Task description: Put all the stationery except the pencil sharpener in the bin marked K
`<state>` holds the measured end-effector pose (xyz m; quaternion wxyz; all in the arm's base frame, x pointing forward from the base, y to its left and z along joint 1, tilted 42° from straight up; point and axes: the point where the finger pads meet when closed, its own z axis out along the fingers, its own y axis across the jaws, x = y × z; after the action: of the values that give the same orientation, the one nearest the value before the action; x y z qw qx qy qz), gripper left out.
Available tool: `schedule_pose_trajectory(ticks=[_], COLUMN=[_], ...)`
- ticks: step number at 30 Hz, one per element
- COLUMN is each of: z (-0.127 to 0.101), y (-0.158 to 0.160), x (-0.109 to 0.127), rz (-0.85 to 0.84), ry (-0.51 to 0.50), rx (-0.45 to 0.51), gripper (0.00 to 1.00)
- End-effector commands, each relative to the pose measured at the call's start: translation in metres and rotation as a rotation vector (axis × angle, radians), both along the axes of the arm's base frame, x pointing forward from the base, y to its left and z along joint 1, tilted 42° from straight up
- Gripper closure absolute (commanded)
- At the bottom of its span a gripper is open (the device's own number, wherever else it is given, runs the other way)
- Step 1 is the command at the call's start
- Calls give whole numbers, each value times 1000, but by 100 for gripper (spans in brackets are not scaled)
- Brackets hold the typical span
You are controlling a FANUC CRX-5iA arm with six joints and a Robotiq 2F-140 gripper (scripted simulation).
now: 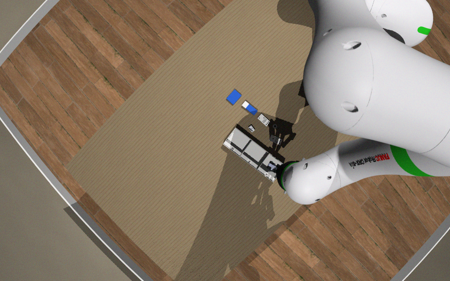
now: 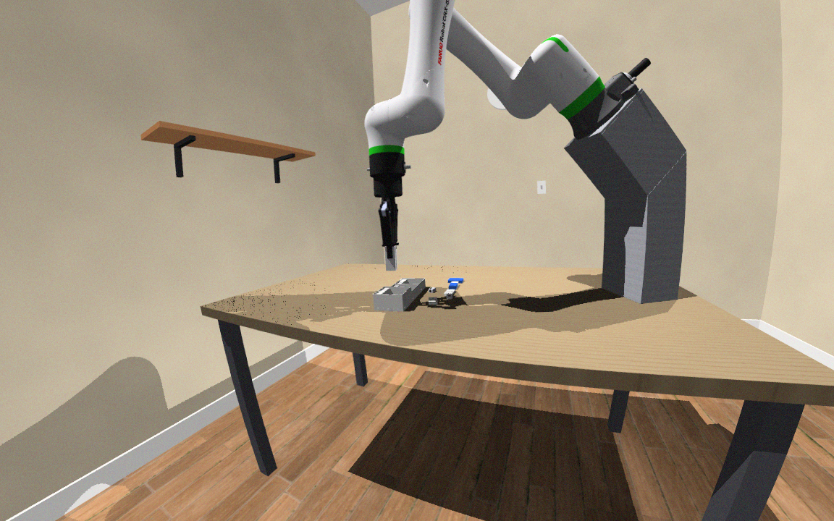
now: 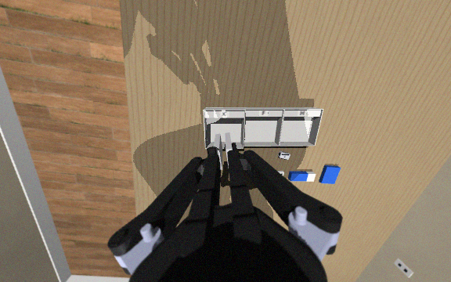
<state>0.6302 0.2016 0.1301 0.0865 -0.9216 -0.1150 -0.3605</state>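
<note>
My gripper (image 2: pixel 390 266) (image 3: pixel 223 140) is shut with its light-grey fingertips close together. I see nothing held between them. It hangs above the bin marked K (image 2: pixel 389 302) (image 3: pixel 231 114), the end bin of a grey row of three. The fingers hide part of K's inside; the visible floor shows no object. A blue-and-white eraser-like block (image 1: pixel 249 107) (image 3: pixel 301 176) and a flat blue block (image 1: pixel 233 96) (image 3: pixel 330 175) lie on the table beside the row. A small light piece with a dark mark (image 1: pixel 251 128) (image 3: pixel 283 155), perhaps the pencil sharpener, lies nearer the bins.
Bin F (image 3: pixel 263 113) adjoins K, bin H (image 3: pixel 302 113) adjoins F, and both look empty. A white domino-like piece (image 1: pixel 263 119) and a dark domino-like block (image 1: pixel 275 139) lie beside the row. A small round dark thing (image 1: pixel 274 126) lies in shadow between them.
</note>
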Motion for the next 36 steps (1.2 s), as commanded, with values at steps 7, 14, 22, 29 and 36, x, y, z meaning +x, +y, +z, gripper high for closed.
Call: schedule_pose_trajectory(ticks=[7,14,22,29,36], z=[53,61,55,11,-21], y=[-18,-21,-27,-65,-92], x=[-44,-51,-51,-50,-49], rz=[13,13,-23,-239,-384], ry=[27,27,39,113,163], rx=[3,3,35,221,345], gripper=[95,95,77,77,77])
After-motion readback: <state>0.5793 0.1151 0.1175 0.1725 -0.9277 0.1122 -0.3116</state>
